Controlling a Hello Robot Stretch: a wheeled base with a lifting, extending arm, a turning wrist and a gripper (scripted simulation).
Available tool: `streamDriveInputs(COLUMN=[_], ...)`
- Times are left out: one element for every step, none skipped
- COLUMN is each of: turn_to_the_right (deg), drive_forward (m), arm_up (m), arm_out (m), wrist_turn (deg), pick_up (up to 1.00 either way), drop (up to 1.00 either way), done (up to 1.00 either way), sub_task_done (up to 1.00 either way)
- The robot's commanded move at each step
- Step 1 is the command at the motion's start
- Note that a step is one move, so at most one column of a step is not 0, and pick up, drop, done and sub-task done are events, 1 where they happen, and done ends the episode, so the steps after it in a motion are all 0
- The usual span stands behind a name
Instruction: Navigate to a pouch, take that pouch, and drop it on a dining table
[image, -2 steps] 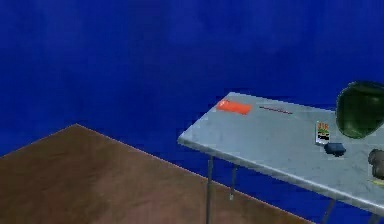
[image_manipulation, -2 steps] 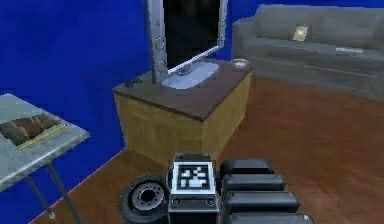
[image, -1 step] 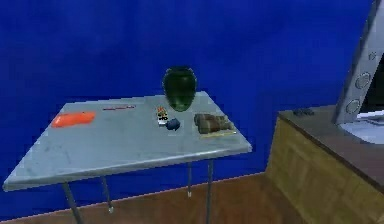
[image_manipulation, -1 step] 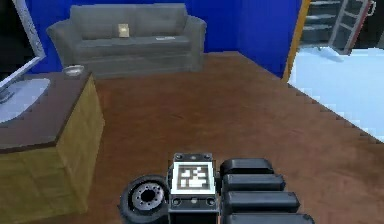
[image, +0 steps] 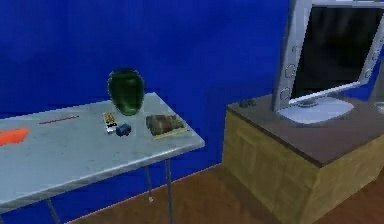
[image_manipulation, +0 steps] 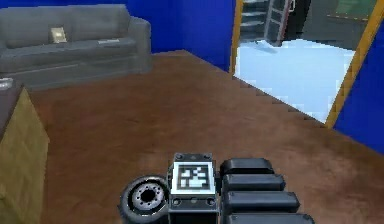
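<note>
One wooden cabinet (image: 300, 150) stands at the forward view's right, and on it a television (image: 325, 55) with a dark screen. Left of the cabinet, with a gap between, a pale grey table (image: 60, 160) stands before a blue wall (image: 200, 40). On the table end nearest the cabinet lies a flat brown and green thing (image: 165, 124), close to the edge. It may be the pouch, but I cannot tell for sure. Farther from the cabinet come a small pale thing (image: 108, 121) and a small dark one (image: 122, 129), an upright dark green vase (image: 126, 90), a thin red stick (image: 58, 119), and a flat orange-red sheet (image: 12, 136).

In the arm side view the cabinet's corner stands at the left edge on a brown floor (image_manipulation: 200, 100). Beyond the cabinet is a grey sofa (image_manipulation: 75, 40). Well right of the cabinet, a doorway with an orange frame (image_manipulation: 236, 40) gives onto a pale floor. My arm (image_manipulation: 255, 190) lies at the bottom edge as dark blocks, with a white marked square (image_manipulation: 193, 178) and a dark round wheel, just left of it. I cannot make out my gripper's fingers, so I cannot tell how they stand or whether it holds anything.
</note>
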Motion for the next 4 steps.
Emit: streamDriveInputs(turn_to_the_right=[3.0, -9.0, 0.0, -39.0], drive_forward=[0.0, 0.0, 0.45, 0.0], arm_up=[0.0, 0.0, 0.0, 0.0], arm_out=[0.0, 0.0, 0.0, 0.0], wrist_turn=[0.0, 0.0, 0.0, 0.0], pick_up=[0.0, 0.0, 0.0, 0.0], drop=[0.0, 0.0, 0.0, 0.0], done=[0.0, 0.0, 0.0, 0.0], sub_task_done=[0.0, 0.0, 0.0, 0.0])
